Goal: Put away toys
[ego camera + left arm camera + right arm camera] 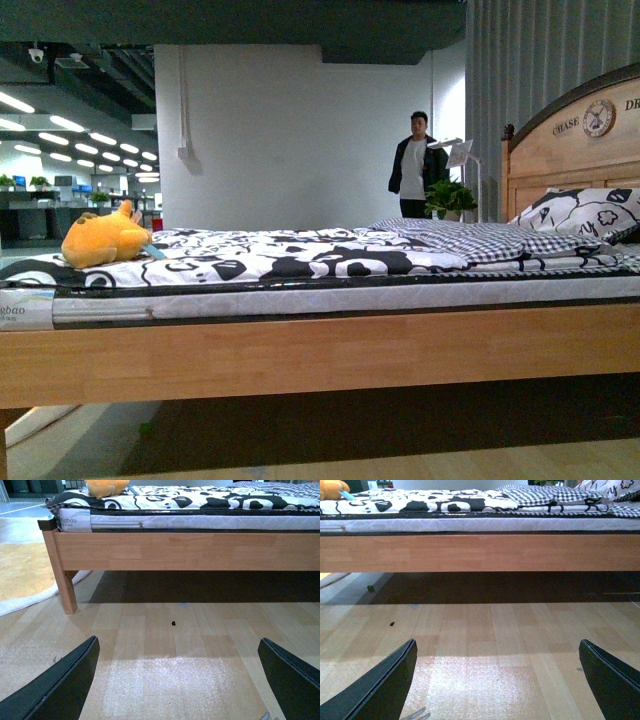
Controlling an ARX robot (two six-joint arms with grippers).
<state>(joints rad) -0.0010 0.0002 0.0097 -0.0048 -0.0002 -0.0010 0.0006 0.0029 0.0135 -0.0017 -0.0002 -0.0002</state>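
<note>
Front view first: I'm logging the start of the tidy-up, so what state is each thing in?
Toy: lying on the bed, not held.
Left pincer: open, empty, over the floor.
Right pincer: open, empty, over the floor.
Checked blanket: bunched on the bed.
Pillow: propped up by the headboard.

There is one toy (103,238), one bed (320,350), one patterned pillow (585,212), one checked blanket (470,238) and one clock (598,117) on the single headboard (555,160). Beyond these there is one man (417,165), one potted plant (450,197) and one pale rug (25,575). Two hands show, the left hand (178,639) and the right hand (498,641), each with two dark fingers (65,685) spread wide, which makes four fingers in all.
</note>
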